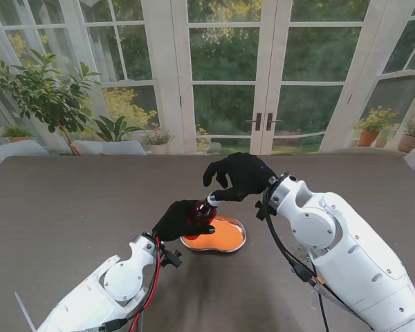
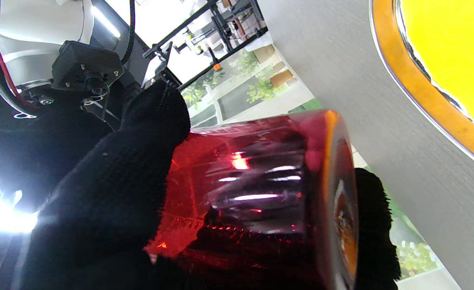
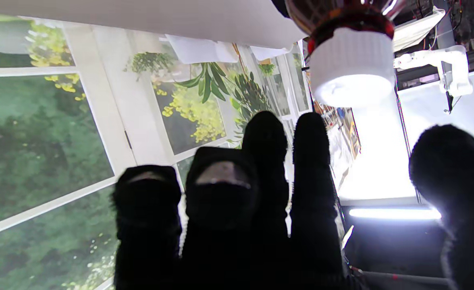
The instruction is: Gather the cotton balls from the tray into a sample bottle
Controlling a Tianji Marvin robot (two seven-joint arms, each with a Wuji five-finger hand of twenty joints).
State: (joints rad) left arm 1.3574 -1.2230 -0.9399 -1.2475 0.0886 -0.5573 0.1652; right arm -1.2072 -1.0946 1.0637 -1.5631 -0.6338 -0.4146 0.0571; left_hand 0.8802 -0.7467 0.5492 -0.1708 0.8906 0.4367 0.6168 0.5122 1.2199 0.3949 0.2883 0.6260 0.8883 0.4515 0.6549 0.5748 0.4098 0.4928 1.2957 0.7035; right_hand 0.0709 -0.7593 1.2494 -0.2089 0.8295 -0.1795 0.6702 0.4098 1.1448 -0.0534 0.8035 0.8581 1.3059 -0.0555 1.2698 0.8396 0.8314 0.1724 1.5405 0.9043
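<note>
Gripping a dark red bottle (image 1: 202, 211), the left hand (image 1: 178, 221) is sitting near the middle of the brown surface (image 1: 69, 200) in the stand's view, its black-gloved fingers wrapped around the bottle's body. The bottle is tilting, its white cap (image 1: 212, 199) pointing up and to the right. The right hand (image 1: 239, 176) is hovering just over that cap, fingers curled and spread; whether they are touching the cap cannot be told from here. An orange tray (image 1: 229, 238) is lying on the surface just right of the left hand, partly under the bottle. No cotton balls can be made out.

Looking along the left wrist, the left hand (image 2: 112, 193) is closing around the red bottle (image 2: 257, 181), with one fingertip (image 2: 372, 225) showing past its base. The tray's orange rim (image 2: 434, 108) is lying close by on the grey-looking surface (image 2: 341, 60).

Looking along the right wrist, the right hand's fingers (image 3: 265, 161) are standing apart and holding nothing, while the thumb (image 3: 446, 161) is sitting off to one side. The bottle's white cap (image 3: 352, 66) is facing them, near but apart.
</note>
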